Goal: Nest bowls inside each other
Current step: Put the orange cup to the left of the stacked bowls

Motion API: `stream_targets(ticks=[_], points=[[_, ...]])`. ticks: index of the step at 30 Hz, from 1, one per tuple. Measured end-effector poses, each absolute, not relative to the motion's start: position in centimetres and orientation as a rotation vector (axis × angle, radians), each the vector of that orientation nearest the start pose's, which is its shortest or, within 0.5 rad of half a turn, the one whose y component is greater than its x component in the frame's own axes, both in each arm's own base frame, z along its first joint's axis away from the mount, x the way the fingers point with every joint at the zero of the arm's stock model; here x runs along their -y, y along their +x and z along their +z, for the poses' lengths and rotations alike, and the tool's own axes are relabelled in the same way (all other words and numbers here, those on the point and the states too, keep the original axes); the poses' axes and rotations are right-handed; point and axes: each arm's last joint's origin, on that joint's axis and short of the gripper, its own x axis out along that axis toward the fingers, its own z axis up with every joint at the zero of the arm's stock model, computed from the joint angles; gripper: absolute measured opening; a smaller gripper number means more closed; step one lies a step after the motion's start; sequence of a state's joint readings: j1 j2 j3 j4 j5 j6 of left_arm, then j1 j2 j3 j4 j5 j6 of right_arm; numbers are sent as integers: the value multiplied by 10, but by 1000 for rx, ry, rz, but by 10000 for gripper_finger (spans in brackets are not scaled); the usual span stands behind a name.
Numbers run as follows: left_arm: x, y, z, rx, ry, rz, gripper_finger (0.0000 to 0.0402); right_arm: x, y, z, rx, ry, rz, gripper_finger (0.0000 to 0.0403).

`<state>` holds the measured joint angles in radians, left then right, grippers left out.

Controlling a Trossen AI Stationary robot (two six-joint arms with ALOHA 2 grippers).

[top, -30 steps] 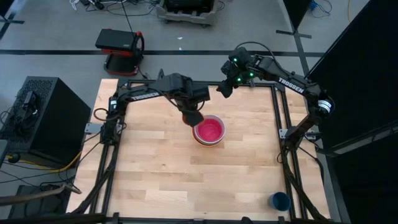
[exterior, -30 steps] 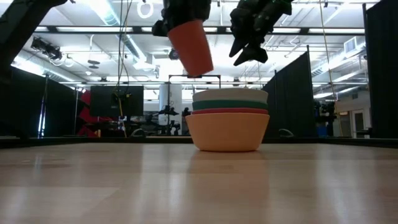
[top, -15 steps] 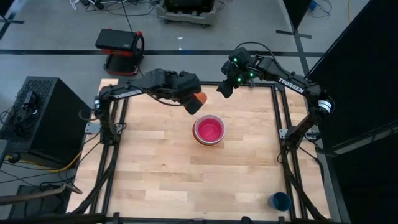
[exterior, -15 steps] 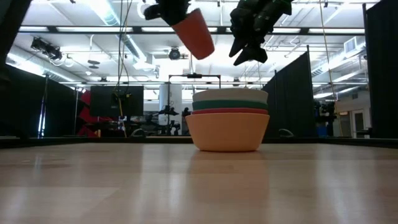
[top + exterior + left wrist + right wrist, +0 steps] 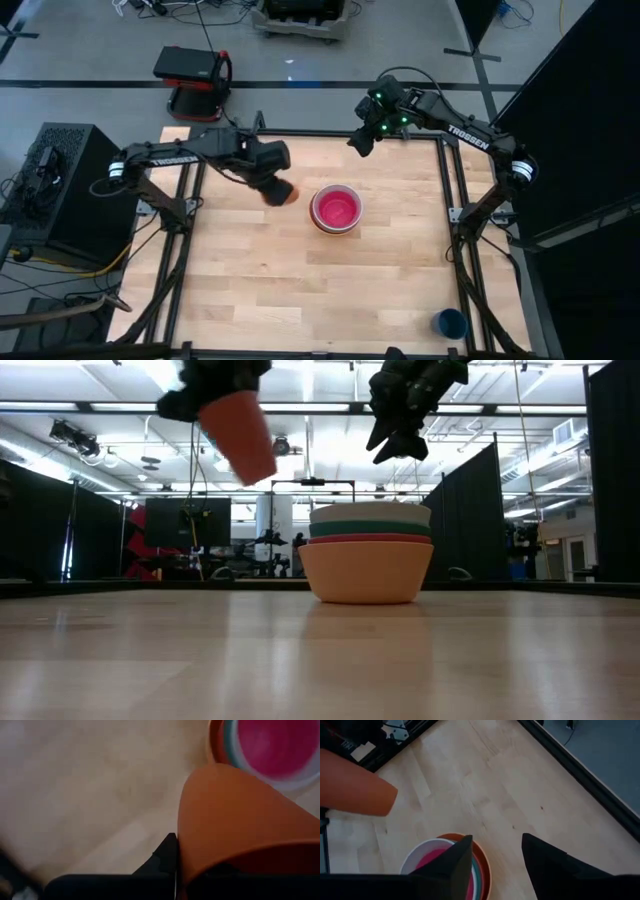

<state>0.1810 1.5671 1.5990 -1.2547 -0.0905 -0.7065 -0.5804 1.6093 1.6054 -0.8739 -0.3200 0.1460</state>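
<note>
Bowls [image 5: 336,209] nested in one stack mid-table, pink innermost, yellow-orange outermost. Left gripper [image 5: 274,186] clamped on orange cup [image 5: 281,192], arm stretched in from left, cup tilted in air just beside stack. Right gripper [image 5: 362,140] fingers apart, empty, arm raised over far table edge beyond stack.

The left arm reaches in from the desk's far left corner, elbow bent, its forearm stretched toward the desk's middle. The left gripper [image 5: 272,186] hangs high above the desk, its fingers clamped tight on an orange cup [image 5: 238,434] that tilts mouth-up. The right arm extends along the far edge from the right side; the right gripper [image 5: 358,142] hovers high near the far edge, fingers [image 5: 547,864] parted, holding nothing.
</note>
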Motion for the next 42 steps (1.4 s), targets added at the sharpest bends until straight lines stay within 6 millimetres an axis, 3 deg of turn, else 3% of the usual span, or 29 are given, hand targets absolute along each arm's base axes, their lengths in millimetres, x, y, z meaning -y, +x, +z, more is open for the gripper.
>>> stream_targets(ticks=[9, 14, 23, 42], points=[[-62, 285, 318, -1324, -798, 602, 0, 177, 286, 353, -773, 521, -303, 148], [-70, 301, 292, -1419, -776, 586, 0, 177, 286, 353, -773, 526, -302, 158], [-78, 322, 262, -1481, -749, 548, 0, 176, 286, 353, -778, 542, -283, 167], [-94, 338, 228, -1538, -741, 533, 0, 176, 286, 353, -778, 537, -282, 157]])
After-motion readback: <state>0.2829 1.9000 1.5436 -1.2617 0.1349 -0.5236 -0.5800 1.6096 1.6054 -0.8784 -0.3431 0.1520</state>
